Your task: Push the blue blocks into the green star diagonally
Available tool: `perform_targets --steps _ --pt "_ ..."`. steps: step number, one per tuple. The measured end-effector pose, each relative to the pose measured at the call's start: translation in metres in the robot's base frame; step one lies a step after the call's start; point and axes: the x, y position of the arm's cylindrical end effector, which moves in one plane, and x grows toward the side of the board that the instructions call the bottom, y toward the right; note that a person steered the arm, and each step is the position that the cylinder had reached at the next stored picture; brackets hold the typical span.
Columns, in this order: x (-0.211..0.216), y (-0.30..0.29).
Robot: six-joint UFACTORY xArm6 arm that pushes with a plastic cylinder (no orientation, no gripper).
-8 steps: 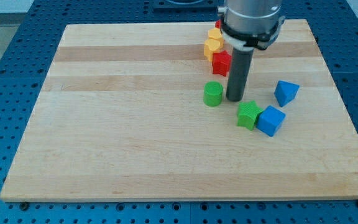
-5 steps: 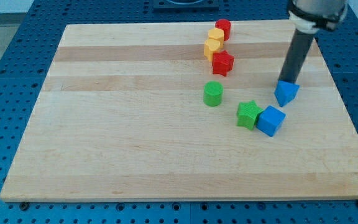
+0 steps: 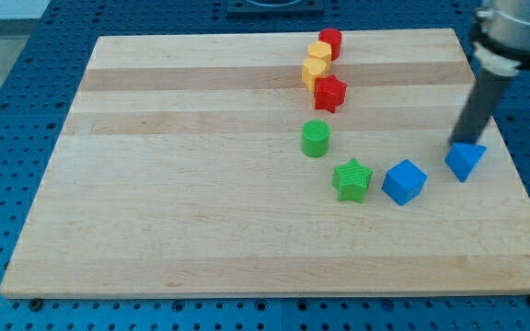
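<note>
The tool has no jaws and holds nothing; its tip (image 3: 457,144) touches the blue wedge (image 3: 466,162) from about 11 o'clock. The green star (image 3: 351,179) lies on the desk (image 3: 182,184) toward 9 o'clock, the blue cube (image 3: 404,181) just beside it. Likely best: the tip rounds to the wedge's 3 o'clock side and shoves slowly through its centre.

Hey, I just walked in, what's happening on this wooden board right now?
A robot arm's dark rod is pushing small blocks around. My tip sits at the upper edge of a blue block near the view's right. A blue cube lies to that block's left, and the green star left of the cube, with a gap between them. A green cylinder, red star, two yellow blocks and a red cylinder line up toward the view's top.
</note>
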Motion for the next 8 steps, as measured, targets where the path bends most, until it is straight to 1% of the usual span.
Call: perform_targets --steps 1,2,3,4,6,7,8 --pt "0.024 0.037" --pt "0.047 0.048" --pt "0.063 0.017" --pt "0.063 -0.021" --pt "0.059 0.05" --pt "0.054 0.025" --pt "0.054 -0.043"
